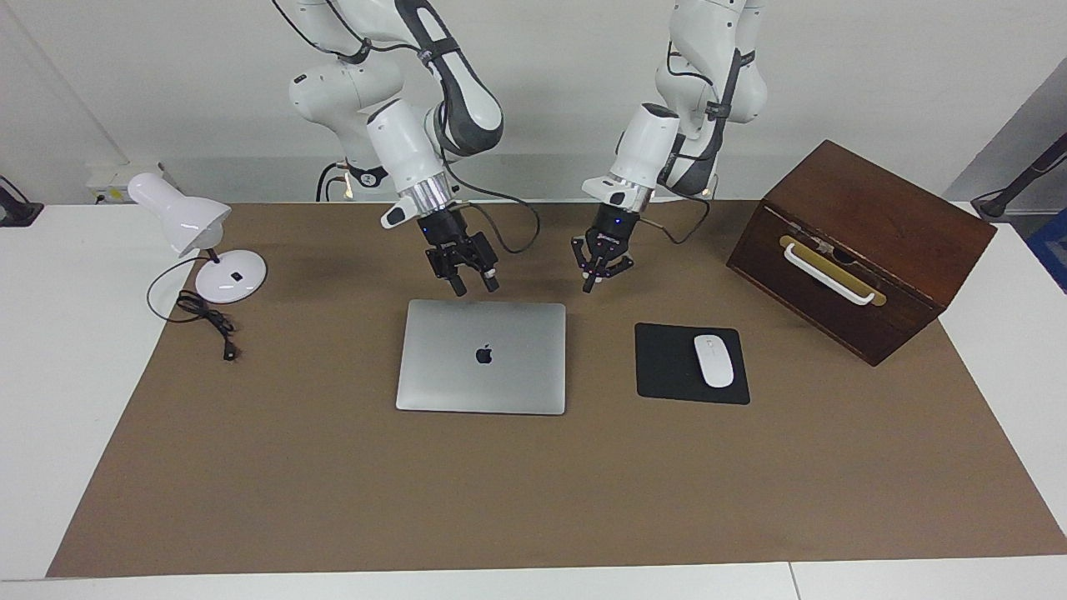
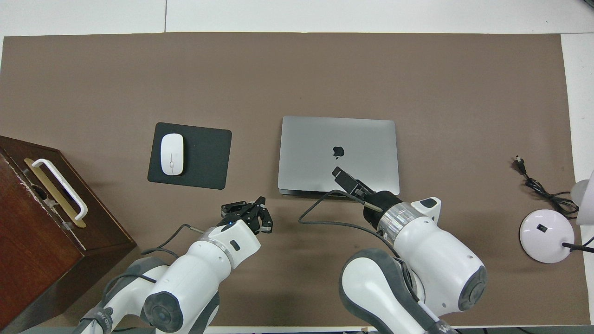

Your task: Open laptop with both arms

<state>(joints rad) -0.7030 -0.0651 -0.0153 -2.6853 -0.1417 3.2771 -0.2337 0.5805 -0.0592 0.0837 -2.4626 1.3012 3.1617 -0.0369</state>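
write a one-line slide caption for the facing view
Closed laptop on the brown mat, right gripper and left gripper raised near its robot-side edge.

One laptop (image 1: pixel 482 357), two grippers (image 1: pixel 473 285).

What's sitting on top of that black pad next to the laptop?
A white mouse lies on the mouse pad, toward the edge nearer the wooden box. Nothing else is on it. What lies under the mouse is covered.
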